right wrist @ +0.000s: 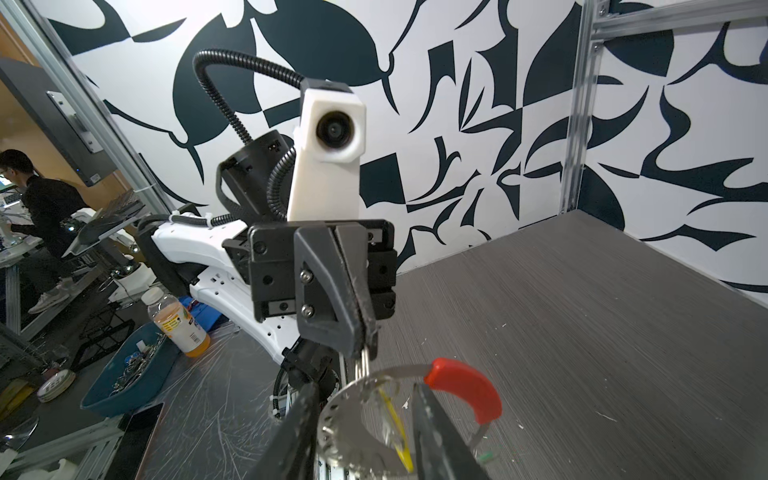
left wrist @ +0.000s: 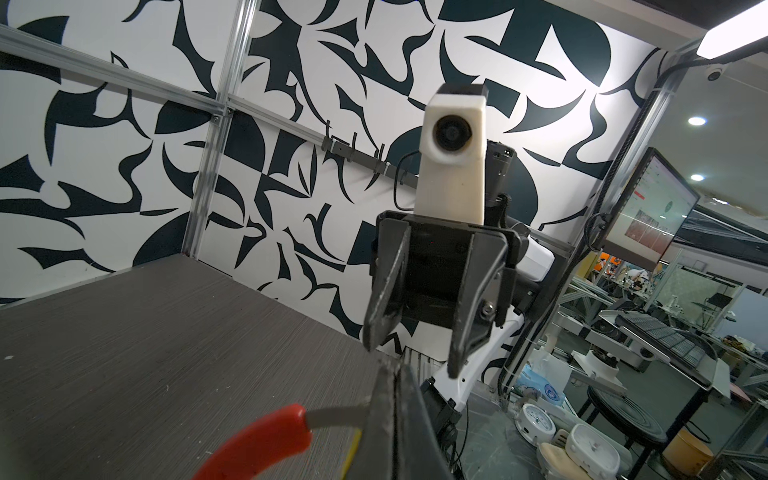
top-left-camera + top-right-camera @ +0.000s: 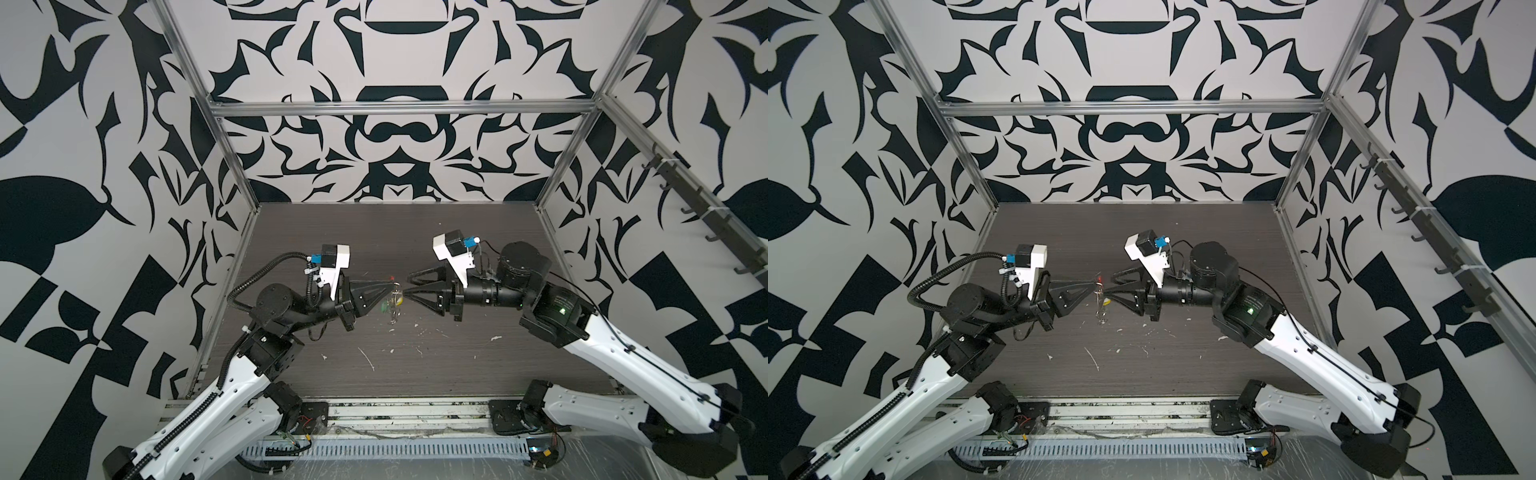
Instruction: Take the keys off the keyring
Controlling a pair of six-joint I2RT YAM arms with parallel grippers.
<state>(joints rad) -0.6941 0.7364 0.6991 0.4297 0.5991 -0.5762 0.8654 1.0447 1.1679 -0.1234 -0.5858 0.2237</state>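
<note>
The keyring (image 1: 376, 376), a thin grey hoop with a red curved segment (image 1: 465, 388), hangs above the table between the two arms. My left gripper (image 3: 392, 286) is shut on the hoop beside the red segment (image 2: 257, 440). A yellow key tag (image 1: 398, 432) dangles inside the hoop, and a green tag (image 3: 384, 306) hangs lower, blurred. My right gripper (image 1: 365, 390) faces the left one and is open, one finger (image 1: 436, 436) on each side of the hoop, touching neither. In both top views the two grippers meet tip to tip mid-table (image 3: 1109, 286).
White scraps (image 3: 368, 359) litter the dark wood-grain table (image 3: 457, 365). Patterned walls with aluminium posts close in the back and both sides. A rail of hooks (image 3: 698, 208) runs along the right wall. Off the table stand a blue bin (image 1: 124, 374) and a bottle (image 1: 178, 324).
</note>
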